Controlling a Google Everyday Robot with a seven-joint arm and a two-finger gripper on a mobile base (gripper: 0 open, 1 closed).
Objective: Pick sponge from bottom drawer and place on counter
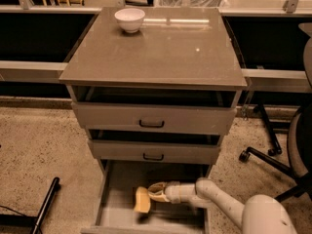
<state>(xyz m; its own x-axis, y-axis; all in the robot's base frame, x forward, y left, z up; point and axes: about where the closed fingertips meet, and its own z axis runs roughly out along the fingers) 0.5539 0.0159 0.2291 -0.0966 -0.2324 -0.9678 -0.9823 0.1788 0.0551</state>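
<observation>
The pale-yellow sponge [141, 200] is held above the floor of the open bottom drawer [117, 199], left of its middle. My gripper [155, 192] reaches into the drawer from the right, above the floor, and its tip holds the sponge's right side. The white arm [219, 204] comes in from the lower right. The grey-brown counter [165, 48] tops the cabinet above.
A white bowl [129, 19] stands at the counter's back left. The two upper drawers [152, 118] with black handles are slightly pulled out above the gripper. An office chair base [273, 155] stands at the right. A black bar [46, 204] lies on the floor at the left.
</observation>
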